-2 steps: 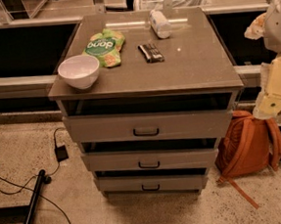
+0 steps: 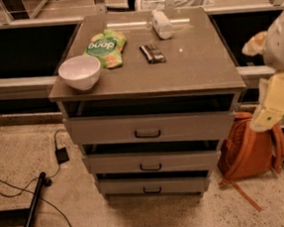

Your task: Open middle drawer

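Note:
The grey cabinet has three drawers stacked on its front. The middle drawer has a medium-height front panel and a small dark bar handle at its centre. A dark gap shows above its front. The taller top drawer sticks out a little, and the thin bottom drawer sits below. My cream gripper and white arm links show at the right edge, level with the top drawer and well right of the handles. My gripper is open.
On the cabinet top are a white bowl, a green snack bag, a dark bar and a lying white bottle. An orange backpack leans by the cabinet's right side. Cables and a black pole lie at the left.
My gripper and arm links at the right edge have shifted slightly down and left. The drawers and the things on top have not moved.

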Motion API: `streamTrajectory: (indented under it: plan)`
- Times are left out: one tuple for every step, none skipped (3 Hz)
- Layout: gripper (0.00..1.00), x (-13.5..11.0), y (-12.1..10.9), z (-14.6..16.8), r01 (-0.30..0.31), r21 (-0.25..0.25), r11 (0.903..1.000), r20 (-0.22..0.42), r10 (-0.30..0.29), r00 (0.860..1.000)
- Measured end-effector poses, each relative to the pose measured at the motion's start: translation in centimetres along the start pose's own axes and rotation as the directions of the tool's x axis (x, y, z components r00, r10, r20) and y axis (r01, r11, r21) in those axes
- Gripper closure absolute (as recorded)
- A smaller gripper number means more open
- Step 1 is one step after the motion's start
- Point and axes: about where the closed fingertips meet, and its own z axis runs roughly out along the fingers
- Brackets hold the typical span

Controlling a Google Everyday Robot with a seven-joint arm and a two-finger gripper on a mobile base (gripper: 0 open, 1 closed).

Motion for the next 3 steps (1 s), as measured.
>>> streamTrajectory:
  plan:
    - [0.00, 1.6, 2.2, 6.6, -0.002, -0.056, 0.9984, 0.153, 0.011, 0.988]
    - [0.00, 2.9, 3.9, 12.2, 0.084, -0.067, 0.9942, 0.221, -0.067, 0.973]
    - [0.00, 2.8, 3.8, 12.1, 0.096, -0.064, 0.9934, 0.220, -0.079, 0.972]
